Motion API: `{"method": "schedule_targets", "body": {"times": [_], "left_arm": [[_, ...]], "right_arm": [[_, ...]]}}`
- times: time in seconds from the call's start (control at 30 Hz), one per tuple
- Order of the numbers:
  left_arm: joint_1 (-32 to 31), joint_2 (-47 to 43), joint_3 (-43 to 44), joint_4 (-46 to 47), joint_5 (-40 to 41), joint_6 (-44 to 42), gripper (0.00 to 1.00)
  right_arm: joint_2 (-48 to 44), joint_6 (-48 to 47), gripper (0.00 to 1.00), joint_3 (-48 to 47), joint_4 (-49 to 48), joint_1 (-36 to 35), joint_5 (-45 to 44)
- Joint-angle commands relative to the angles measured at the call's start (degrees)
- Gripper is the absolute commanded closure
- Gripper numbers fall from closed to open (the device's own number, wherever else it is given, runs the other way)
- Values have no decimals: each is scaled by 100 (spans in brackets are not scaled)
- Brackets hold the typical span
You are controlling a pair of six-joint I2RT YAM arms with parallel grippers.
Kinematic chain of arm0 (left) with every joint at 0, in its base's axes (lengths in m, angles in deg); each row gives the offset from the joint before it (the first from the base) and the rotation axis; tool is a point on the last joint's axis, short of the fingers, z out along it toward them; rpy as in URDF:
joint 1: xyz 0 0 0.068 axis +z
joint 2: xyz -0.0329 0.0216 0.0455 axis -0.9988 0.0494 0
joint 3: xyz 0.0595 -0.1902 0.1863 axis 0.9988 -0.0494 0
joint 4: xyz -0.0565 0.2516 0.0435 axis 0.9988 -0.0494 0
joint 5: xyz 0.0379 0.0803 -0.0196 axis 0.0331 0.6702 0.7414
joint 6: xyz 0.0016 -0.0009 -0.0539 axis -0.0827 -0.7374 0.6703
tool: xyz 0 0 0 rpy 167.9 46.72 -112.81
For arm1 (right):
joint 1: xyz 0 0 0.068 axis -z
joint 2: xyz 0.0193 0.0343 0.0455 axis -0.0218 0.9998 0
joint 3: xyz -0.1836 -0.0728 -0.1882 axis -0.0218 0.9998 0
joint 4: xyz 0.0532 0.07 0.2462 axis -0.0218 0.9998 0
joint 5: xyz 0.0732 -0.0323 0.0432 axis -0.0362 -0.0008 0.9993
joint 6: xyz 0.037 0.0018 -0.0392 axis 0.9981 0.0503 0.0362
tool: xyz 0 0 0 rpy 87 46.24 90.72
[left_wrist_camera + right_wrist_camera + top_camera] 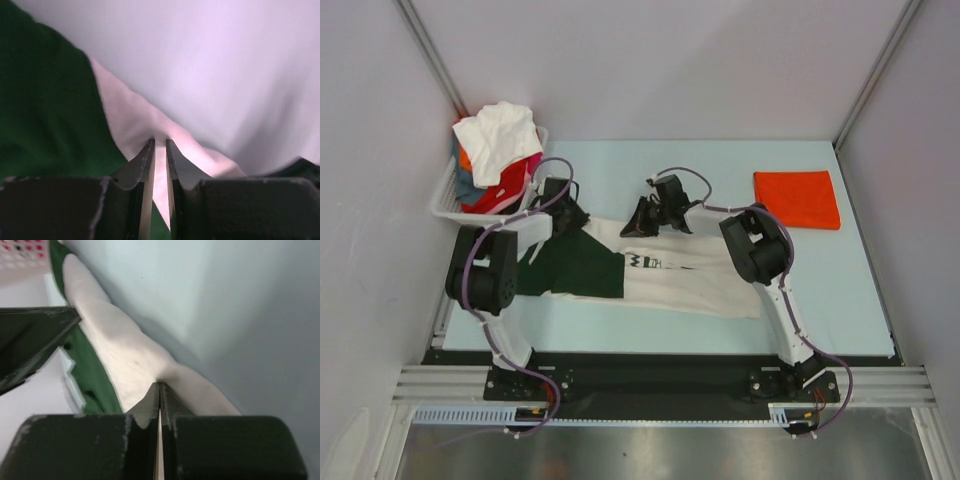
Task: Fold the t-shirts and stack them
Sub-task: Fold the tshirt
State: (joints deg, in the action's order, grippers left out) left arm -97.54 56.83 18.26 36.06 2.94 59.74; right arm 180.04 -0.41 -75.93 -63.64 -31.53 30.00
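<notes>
Pale blue table [840, 300]; cream-and-green t-shirt [690, 285] lies across it. Left gripper [160, 142] and right gripper [159, 385] each pinch its far edge, which seems slightly raised.

White basket [442, 200] sits at table's [840, 285] left edge.

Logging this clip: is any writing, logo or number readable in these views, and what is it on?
Dark chest print on the cream shirt: too small and blurred to read.
The orange shirt, the basket and both wrist views: no text visible.
</notes>
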Motion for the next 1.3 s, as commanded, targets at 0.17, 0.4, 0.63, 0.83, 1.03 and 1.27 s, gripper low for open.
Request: {"method": "schedule_targets", "body": {"times": [0.17, 0.4, 0.63, 0.83, 1.03, 1.27], "left_arm": [[35, 646, 492, -767, 1508, 604, 77], [-9, 594, 816, -627, 1087, -28, 78], [-62, -337, 413, -257, 990, -433, 73], [-53, -935, 281, -618, 1306, -556, 73], [-53, -1428, -18, -670, 1316, -574, 73], [-53, -1718, -281, -688, 1263, -627, 73]], "right_arm": [[-52, 128, 100, 566, -124, 421, -501], [-483, -13, 98, 523, -222, 334, -378], [-423, -41, 97, 22, -625, 17, 52], [157, 276, 100, -803, -609, -229, 132], [1054, 812, 100, -1753, 103, -344, -394], [1669, 1173, 100, -2307, 833, -326, -738]]}}
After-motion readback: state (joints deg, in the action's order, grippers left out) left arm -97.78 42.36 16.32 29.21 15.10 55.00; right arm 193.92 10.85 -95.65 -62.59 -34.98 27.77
